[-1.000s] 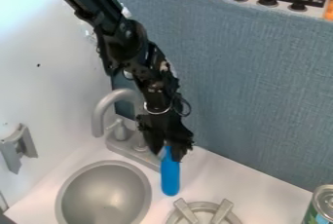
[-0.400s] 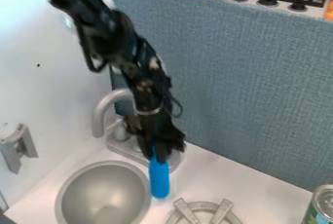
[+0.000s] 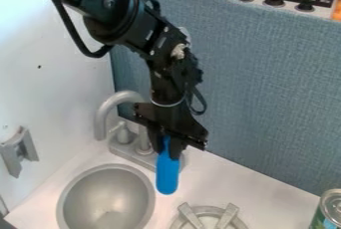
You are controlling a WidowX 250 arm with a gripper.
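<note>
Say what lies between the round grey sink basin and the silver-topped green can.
A grey ring-shaped burner with raised bars, on the white counter, in the camera view.

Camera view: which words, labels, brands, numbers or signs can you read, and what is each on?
No readable text.
Green-and-blue label on the metal can: too little shows to read.
Long blue rounded object in the black end effector: no lettering visible.
</note>
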